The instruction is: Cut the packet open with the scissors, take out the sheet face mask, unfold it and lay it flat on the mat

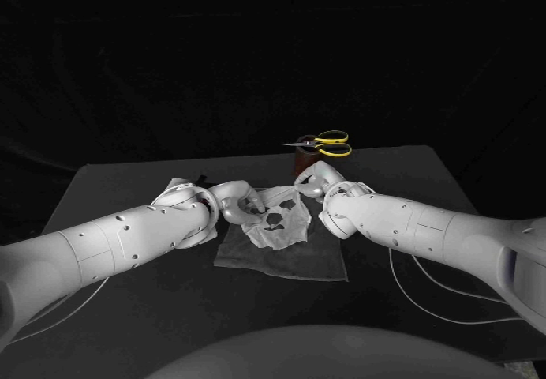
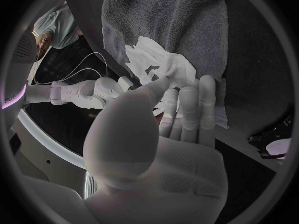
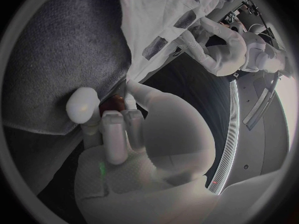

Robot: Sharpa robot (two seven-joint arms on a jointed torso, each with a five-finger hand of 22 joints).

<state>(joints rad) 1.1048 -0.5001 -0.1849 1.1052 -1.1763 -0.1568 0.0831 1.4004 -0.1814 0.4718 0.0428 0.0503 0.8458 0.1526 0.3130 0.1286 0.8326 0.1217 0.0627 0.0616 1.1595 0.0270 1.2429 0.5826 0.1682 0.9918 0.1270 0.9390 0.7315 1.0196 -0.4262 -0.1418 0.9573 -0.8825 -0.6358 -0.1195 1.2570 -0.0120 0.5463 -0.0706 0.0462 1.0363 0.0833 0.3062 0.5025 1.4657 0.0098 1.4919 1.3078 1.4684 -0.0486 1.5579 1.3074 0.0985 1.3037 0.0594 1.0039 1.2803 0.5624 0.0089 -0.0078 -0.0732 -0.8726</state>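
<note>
Spreading the face mask flat looks like the step in hand. It lies opened out on the grey mat with its eye and mouth holes showing, though its upper edge is rumpled and not fully settled.

The left robot hand pinches the mask's left edge between thumb and fingertips, which the right wrist view shows most plainly. The right robot hand sits at the opposite upper edge. The sheet's corner runs down to its fingertips, and the thumb closes against them, so it is clamped on the mask.

Taking opposite edges makes sense, since a gentle outward pull would draw the creases out before the sheet is let down.

The scissors lie well apart at the far edge of the desk, out of the working space, so I judge the cutting is over.
</note>
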